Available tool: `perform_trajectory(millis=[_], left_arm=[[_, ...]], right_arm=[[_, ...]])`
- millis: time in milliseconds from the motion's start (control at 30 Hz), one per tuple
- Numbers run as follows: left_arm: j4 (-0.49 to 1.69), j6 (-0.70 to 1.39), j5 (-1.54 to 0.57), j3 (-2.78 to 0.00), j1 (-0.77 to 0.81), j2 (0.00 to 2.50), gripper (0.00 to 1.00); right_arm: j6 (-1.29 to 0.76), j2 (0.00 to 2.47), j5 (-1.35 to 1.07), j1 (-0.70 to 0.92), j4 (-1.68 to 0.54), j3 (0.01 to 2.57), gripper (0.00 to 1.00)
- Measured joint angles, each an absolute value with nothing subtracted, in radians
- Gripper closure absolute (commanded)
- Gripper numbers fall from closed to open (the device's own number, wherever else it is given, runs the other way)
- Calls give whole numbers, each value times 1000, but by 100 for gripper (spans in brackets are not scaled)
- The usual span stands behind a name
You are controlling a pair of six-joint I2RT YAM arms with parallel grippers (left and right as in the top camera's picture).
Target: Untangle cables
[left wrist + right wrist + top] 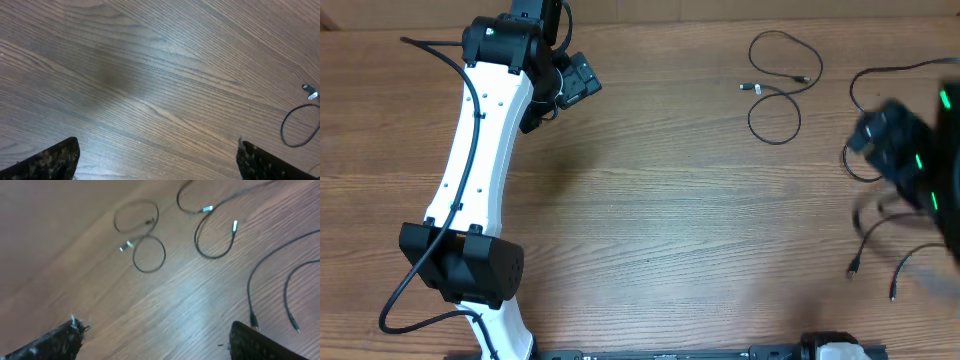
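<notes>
Cables [753,88] lie loose on the far right of the table [670,220], one coiled in loops, well apart from the left gripper [157,150], whose jaws gape empty. The right gripper [156,330] hovers near them, jaws spread, holding nothing.

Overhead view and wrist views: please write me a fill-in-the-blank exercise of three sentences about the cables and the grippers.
1. The left gripper is open and holds ____.
2. The small separate cable is curled into ____ loops.
3. The other cables lie beside the ____ arm.
Missing words: nothing; two; right.
</notes>
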State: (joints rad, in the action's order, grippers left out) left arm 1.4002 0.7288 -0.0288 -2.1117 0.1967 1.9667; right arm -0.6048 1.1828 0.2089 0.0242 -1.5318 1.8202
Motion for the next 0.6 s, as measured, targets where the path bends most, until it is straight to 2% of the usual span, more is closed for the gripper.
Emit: perform_trajectory(millis=[33, 233, 433, 600], left_arm=[[1400, 729, -29, -2112, 197, 1967, 0], [1390, 730, -28, -2112, 197, 1967, 0], [1390, 730, -28, -2112, 197, 1967, 0], [1390, 730, -28, -2112, 197, 1967, 0]], right_arm=[[-606, 1148, 216, 29, -1522, 1794, 0], [-609, 926, 236, 49, -1501, 1562, 0], [-610, 913, 214, 49, -1618, 1492, 0], [-610, 912, 212, 49, -1625, 1492, 0]])
